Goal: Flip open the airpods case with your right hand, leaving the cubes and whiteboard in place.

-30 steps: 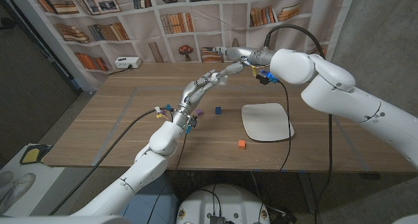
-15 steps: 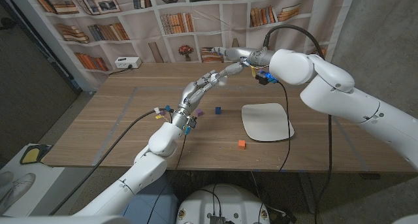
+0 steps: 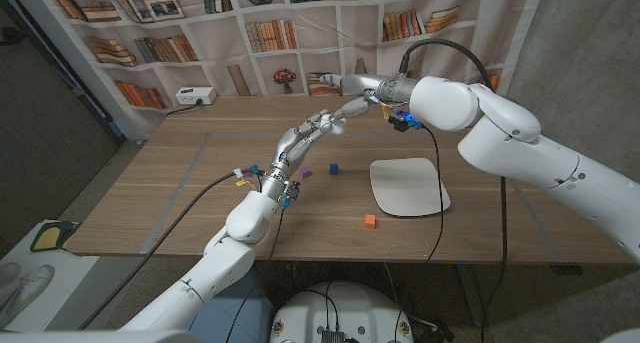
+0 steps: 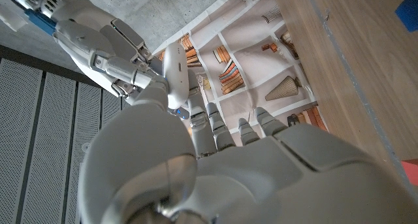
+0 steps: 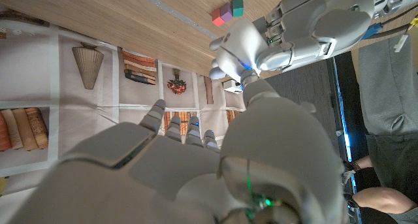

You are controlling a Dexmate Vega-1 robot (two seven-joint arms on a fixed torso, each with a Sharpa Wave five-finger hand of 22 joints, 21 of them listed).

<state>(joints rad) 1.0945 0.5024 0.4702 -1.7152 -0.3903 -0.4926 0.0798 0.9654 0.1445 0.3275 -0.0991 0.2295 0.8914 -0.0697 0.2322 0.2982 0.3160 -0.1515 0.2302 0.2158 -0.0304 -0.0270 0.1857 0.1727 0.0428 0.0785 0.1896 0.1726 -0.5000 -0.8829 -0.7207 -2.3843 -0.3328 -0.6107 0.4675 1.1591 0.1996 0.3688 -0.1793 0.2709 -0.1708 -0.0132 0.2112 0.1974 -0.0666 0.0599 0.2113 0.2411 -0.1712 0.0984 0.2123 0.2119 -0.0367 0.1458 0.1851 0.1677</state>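
Lid-opening step: my left robot hand [image 3: 310, 131] holds the white AirPods case [image 5: 239, 46] raised above the table [image 3: 180, 183]. My right robot hand [image 3: 352, 84], fingers loosely extended and gripping nothing, touches it. Next: lever the lid upward.

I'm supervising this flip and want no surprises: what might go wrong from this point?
The left hand and right hand meet in mid-air; anything held there is hidden, so a slip could drop it. The right arm's black cable hangs by the whiteboard and might drag it. The left forearm passes near the purple cube.
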